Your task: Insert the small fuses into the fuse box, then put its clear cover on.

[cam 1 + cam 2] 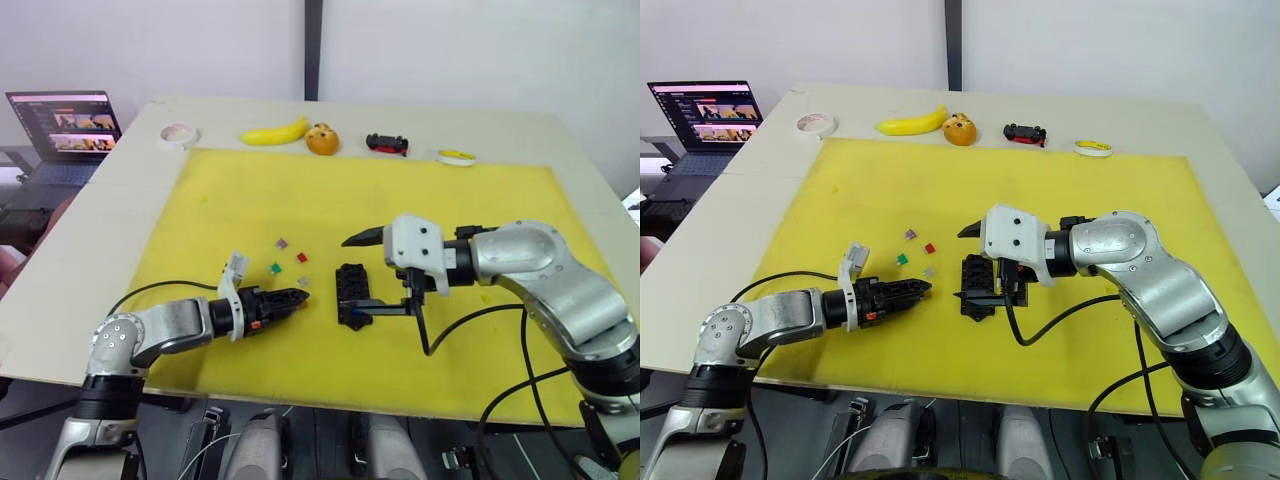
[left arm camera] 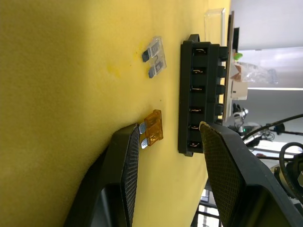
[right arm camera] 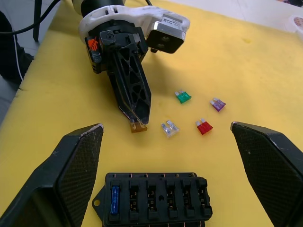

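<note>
The black fuse box lies on the yellow mat with one blue fuse in an end slot. My right gripper is open wide, one finger on each side of the box, touching nothing. Loose fuses lie just left of the box: green, purple, red and clear grey. An amber fuse rests on the mat against one fingertip of my left gripper, which is open. Beyond the box lies a thin transparent piece, seemingly the clear cover.
Along the table's far side sit a tape roll, a banana, an orange ball, a black-and-red toy car and a yellow-white ring. A laptop stands off the table at the far left.
</note>
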Action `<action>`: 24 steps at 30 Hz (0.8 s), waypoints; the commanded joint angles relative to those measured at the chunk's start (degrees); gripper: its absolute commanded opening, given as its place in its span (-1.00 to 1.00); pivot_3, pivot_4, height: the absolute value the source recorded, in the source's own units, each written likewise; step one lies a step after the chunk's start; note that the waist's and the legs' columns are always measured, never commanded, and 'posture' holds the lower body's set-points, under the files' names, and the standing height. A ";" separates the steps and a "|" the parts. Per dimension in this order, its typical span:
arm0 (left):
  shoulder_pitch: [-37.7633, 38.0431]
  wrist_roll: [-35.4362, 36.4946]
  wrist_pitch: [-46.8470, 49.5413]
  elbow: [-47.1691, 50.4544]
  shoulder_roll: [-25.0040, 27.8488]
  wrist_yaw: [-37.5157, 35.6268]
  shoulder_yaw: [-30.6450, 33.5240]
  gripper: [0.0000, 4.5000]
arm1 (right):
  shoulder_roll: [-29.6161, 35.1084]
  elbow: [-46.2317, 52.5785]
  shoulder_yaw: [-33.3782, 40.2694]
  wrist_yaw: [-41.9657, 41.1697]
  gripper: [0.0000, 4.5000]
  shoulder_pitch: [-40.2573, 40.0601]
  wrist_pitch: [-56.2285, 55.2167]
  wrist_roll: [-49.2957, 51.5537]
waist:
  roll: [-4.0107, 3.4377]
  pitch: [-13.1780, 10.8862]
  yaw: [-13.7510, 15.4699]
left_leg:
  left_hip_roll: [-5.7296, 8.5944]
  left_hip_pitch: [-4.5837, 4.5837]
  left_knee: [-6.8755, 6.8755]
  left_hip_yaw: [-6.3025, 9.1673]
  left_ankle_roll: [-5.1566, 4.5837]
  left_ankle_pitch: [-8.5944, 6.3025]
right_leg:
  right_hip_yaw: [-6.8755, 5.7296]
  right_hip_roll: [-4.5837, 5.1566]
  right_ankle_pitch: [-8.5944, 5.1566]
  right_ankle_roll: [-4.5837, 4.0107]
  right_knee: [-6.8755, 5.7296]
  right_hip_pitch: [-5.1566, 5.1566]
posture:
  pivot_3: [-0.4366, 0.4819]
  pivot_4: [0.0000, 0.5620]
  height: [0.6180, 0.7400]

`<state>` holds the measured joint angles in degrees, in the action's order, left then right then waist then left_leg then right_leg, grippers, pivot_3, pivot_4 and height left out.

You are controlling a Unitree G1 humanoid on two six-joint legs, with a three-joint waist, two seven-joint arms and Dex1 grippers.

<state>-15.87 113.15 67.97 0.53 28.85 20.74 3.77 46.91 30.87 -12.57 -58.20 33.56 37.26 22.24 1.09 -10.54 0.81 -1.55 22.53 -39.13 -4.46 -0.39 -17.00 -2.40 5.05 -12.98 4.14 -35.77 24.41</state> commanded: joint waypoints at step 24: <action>2.91 -0.15 -1.09 2.43 2.86 0.20 -2.45 -0.41 | -0.09 2.53 1.76 0.76 1.00 0.69 0.93 1.07 | 0.00 0.00 -0.27 | -0.10 0.00 0.06 -0.02 -0.02 -0.02 | 0.00 -0.03 -0.01 -0.02 0.13 0.02 | -0.05 -0.47 0.96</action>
<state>-14.23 113.17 66.55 2.56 31.03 20.25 2.64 46.74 31.34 -12.56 -57.72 33.56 38.44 22.75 1.09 -10.54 0.55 -1.65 22.53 -39.07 -4.48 -0.41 -17.02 -2.40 5.02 -12.99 4.13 -35.63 24.42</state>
